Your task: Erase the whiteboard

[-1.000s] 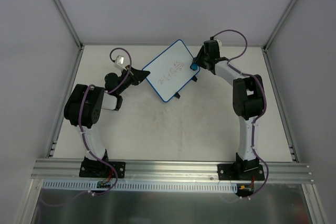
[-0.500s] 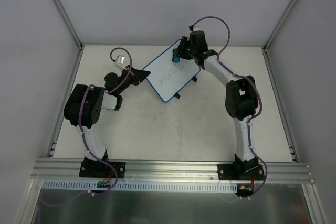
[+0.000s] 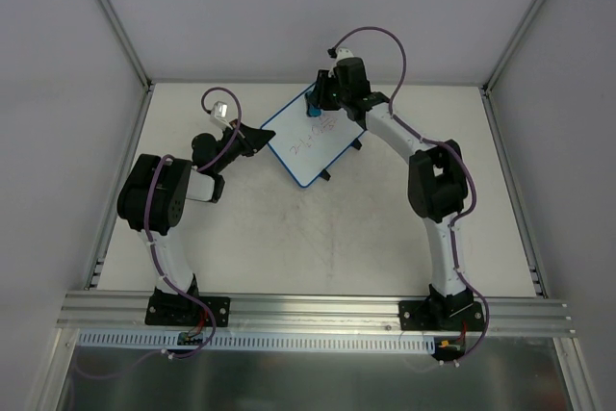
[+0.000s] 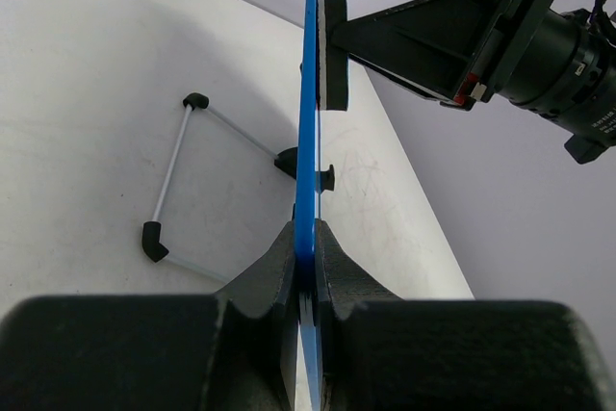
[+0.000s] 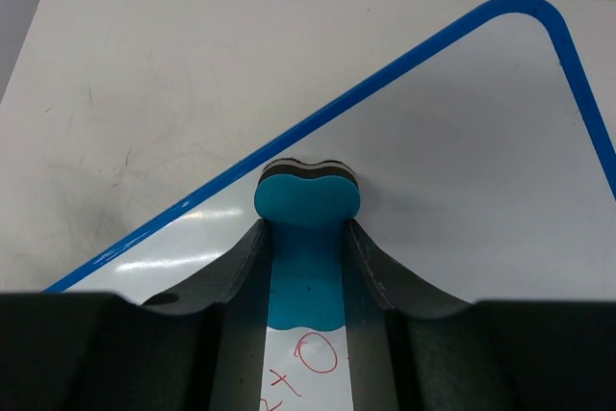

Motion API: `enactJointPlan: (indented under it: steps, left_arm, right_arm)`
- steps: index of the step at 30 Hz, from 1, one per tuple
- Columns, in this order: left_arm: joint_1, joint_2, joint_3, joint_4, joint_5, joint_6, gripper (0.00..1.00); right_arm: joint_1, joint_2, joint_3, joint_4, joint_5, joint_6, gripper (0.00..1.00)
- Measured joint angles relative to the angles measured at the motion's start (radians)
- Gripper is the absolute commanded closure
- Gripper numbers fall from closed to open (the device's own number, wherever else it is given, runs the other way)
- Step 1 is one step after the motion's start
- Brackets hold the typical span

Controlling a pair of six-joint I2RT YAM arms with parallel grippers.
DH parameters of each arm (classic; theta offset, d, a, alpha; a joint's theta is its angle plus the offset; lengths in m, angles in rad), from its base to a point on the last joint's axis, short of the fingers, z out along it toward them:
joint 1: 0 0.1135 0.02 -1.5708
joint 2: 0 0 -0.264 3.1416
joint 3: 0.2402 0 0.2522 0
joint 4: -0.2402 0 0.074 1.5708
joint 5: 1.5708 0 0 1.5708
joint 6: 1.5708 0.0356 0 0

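The whiteboard is a small white board with a thin blue rim and faint red handwriting, held tilted near the back of the table. My left gripper is shut on its left edge; the left wrist view shows the blue rim edge-on between the jaws. My right gripper is shut on a small blue eraser and presses it flat on the board near the far rim. Red marks show just in front of the eraser.
The board's wire stand with black feet hangs over the white table. Metal frame posts and white walls close in the back and sides. An aluminium rail runs along the near edge.
My right gripper has swept the eraser from the board's right edge leftward and farther back to its far corner. The left arm and the board have stayed still.
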Motion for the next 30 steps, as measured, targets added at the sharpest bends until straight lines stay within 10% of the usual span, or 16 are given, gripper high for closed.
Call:
enactJointPlan:
  steps: [30]
  left_arm:
    - [0.000,0.000,0.000,0.001,0.002,0.000,1.00]
  right_arm:
    - [-0.157,-0.118,-0.388,0.089,0.129,0.270,1.00]
